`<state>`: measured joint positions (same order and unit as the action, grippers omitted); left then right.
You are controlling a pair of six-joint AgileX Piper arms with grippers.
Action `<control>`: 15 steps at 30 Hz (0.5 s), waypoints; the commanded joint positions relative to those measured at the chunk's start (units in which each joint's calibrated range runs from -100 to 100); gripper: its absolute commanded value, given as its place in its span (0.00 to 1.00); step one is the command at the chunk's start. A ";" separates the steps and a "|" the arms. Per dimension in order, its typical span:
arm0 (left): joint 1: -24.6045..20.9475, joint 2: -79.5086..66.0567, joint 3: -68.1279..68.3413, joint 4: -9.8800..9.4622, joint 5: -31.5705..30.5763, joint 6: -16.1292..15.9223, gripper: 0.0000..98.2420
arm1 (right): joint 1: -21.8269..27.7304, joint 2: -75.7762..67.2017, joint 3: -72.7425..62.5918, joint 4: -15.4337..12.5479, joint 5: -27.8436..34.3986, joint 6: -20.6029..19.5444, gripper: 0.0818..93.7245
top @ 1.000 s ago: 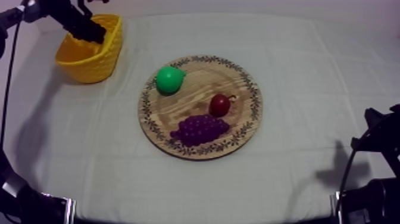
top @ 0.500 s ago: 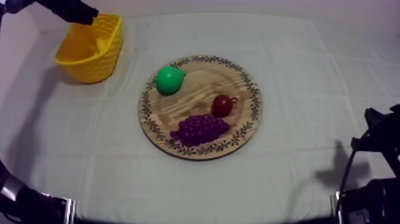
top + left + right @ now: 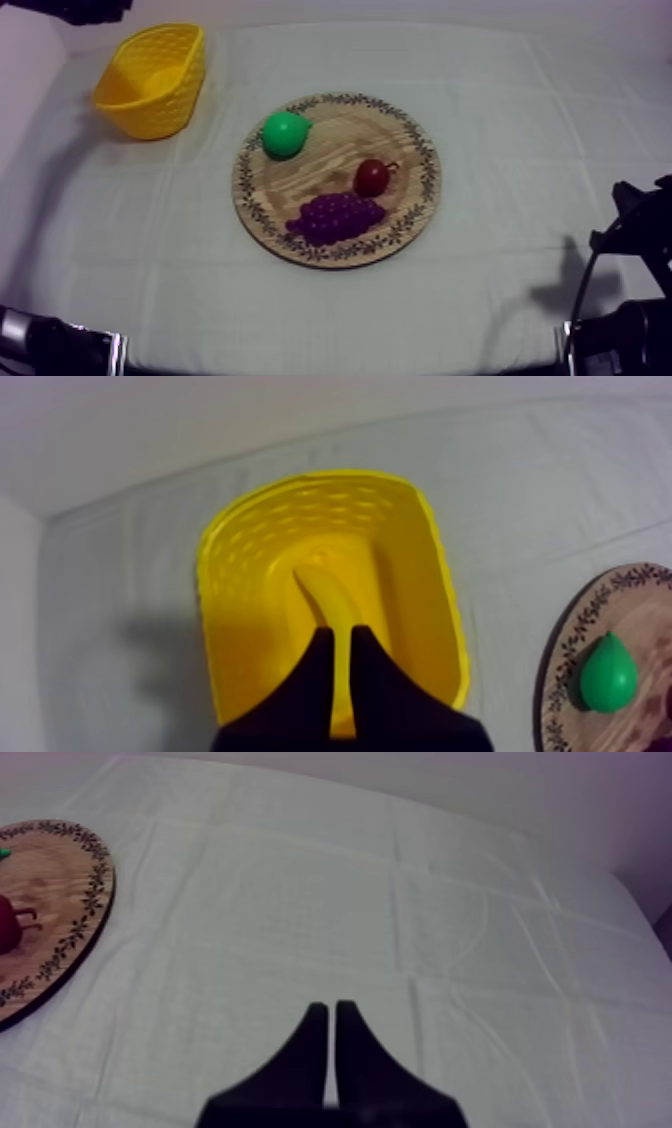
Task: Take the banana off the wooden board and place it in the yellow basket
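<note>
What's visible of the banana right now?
The banana is a plain yellow, smooth, plastic-looking toy fruit, gently curved. It sits inside the yellow basket, lengthwise over its floor, with one rounded tip toward the far wall. Its near end runs behind the left gripper, so contact there cannot be judged.

We find no text, label, brand, number or sign that can be read on anything here. The nearest thing to a marking is the dark ornamental band around the rim of the round wooden board (image 3: 340, 100), and it forms no letters or figures.
</note>
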<state>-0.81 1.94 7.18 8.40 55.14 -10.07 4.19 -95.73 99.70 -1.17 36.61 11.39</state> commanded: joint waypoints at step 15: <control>-2.09 -53.47 39.60 0.97 -8.51 3.71 0.02 | 0.02 -0.02 -0.03 0.02 0.00 0.01 0.00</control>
<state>-2.98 -39.29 35.75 9.32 48.50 -6.57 4.19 -95.73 99.70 -1.17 36.61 11.39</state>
